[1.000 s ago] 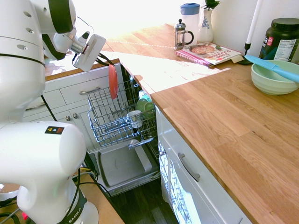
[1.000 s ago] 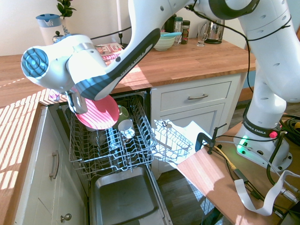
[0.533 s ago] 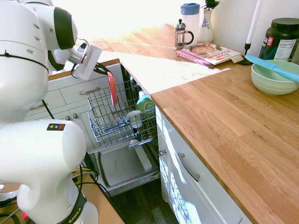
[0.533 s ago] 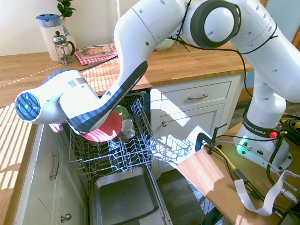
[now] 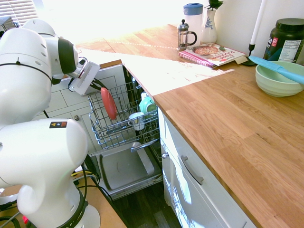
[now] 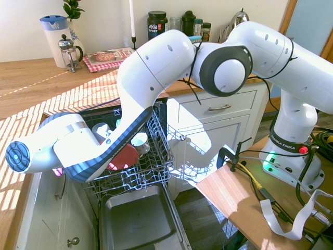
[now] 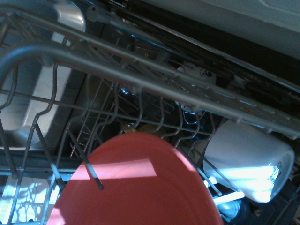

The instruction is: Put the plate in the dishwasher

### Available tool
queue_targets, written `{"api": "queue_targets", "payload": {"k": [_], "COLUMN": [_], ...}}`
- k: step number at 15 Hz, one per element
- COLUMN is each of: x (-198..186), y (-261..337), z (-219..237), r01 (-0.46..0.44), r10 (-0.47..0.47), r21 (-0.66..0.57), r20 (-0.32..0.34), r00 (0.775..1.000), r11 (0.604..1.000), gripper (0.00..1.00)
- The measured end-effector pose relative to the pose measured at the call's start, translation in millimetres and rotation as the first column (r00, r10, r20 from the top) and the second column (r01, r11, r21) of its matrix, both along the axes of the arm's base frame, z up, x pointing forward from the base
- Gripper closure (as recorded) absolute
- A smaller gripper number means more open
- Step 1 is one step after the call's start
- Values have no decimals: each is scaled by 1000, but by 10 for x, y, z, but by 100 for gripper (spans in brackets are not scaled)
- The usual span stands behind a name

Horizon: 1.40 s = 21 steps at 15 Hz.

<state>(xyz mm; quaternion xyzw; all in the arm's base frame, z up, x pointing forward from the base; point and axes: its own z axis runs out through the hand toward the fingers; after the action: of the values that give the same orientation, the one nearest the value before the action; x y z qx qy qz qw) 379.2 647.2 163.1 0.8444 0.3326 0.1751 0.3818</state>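
I hold the plate (image 5: pixel 109 103) on edge, the gripper (image 5: pixel 98 86) clamped on its rim, low in the dishwasher (image 5: pixel 124 124) rack beside a white cup (image 5: pixel 136 119); seating looks near, though tine contact is unclear.

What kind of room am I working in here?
A home kitchen, almost certainly: a wooden countertop over white drawers, an open dishwasher with cups in its pulled-out rack, and a French press by the wall.
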Motion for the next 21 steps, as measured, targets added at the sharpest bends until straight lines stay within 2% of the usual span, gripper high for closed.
{"api": "queue_targets", "payload": {"k": [5, 9, 21], "x": [441, 547, 845], "y": [-77, -99, -225], "z": [73, 162, 911], "r01": [63, 108, 207], "r10": [-62, -104, -199], "r21": [2, 34, 101], "r20": [-54, -102, -89], "r00": [997, 989, 976], "r11": [998, 994, 973], "gripper": [0, 0, 0]}}
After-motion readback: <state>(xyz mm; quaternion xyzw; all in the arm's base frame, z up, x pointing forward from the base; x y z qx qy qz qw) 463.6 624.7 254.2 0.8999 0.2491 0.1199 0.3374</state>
